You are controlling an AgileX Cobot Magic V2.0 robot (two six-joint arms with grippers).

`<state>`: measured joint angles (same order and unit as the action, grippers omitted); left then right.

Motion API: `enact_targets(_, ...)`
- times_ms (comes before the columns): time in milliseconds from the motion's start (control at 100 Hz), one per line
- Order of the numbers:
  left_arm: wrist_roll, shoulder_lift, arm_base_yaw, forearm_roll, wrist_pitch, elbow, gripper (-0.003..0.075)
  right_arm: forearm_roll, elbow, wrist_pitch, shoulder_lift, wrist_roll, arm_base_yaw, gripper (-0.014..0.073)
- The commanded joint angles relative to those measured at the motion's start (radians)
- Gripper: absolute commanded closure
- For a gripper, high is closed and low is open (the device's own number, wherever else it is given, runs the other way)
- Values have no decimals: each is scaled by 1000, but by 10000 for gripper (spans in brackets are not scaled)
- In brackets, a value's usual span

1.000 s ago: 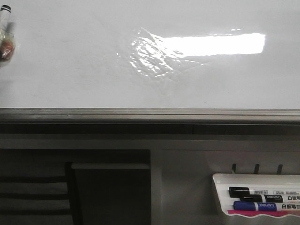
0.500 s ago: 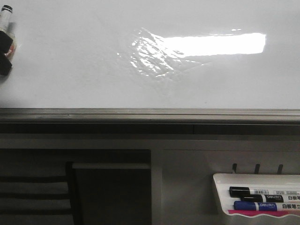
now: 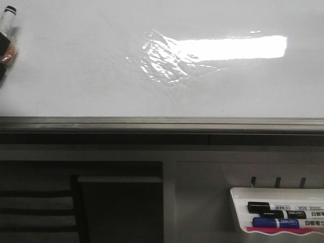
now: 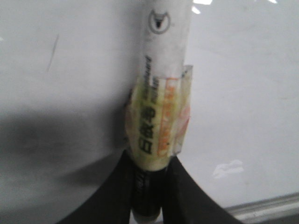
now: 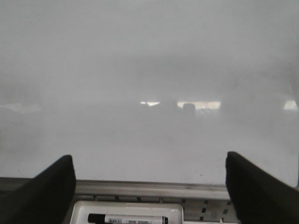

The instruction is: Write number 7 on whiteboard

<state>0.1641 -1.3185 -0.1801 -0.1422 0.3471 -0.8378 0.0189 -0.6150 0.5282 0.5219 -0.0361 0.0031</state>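
The whiteboard point(image 3: 76, 66) fills the upper front view, with a wrinkled shiny film patch point(image 3: 162, 61) and a grey edge rail point(image 3: 162, 124). My left gripper point(image 4: 148, 163) is shut on a white marker point(image 4: 161, 70) wrapped in yellowish tape, held against the board. In the front view the marker point(image 3: 7, 20) and gripper point(image 3: 2, 48) just show at the far left edge. A faint thin slanted stroke point(image 4: 52, 52) marks the board beside the marker; I can make out no whole number 7. My right gripper point(image 5: 149, 191) is open and empty, facing the board point(image 5: 149, 93).
A small white marker tray point(image 3: 238, 195) hangs below the rail at the right, holding a black marker point(image 3: 273, 207) and a blue marker point(image 3: 278, 223). The right wrist view shows the tray point(image 5: 84, 210) with a marker point(image 5: 126, 218) under the rail point(image 5: 149, 189).
The marker at the left edge has tilted slightly to the right, and the left gripper has shifted a little around it. Nothing else has moved.
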Motion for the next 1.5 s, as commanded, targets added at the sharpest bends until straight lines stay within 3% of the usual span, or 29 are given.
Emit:
enact_targets(0, 1, 73, -8, -9, 60, -71, 741, -4, -72, 23, 31, 7, -7, 10)
enact_targets(150, 93, 103, -56, -9, 355, -173, 741, -48, -166, 223, 122, 81, 2, 10)
enact_targets(340, 253, 103, -196, -18, 644, -272, 741, -340, -269, 370, 275, 434, 16, 10)
enact_targets(530, 390, 94, -383, -33, 682, -278, 741, -680, -352, 504, 426, 892, 81, 10)
enact_targets(720, 470, 53, -553, -33, 634, -287, 741, -760, -417, 497, 539, 1136, 244, 10)
enact_targets(1040, 487, 25, -699, -33, 550, -287, 741, -762, -438, 337, 639, 1191, 533, 10)
enact_targets(1280, 487, 25, -701, -33, 550, -287, 741, -762, -438, 278, 704, 1216, 592, 12)
enact_targets(1490, 487, 25, -701, -33, 550, -287, 741, -772, -438, 273, 738, 1227, 592, 182)
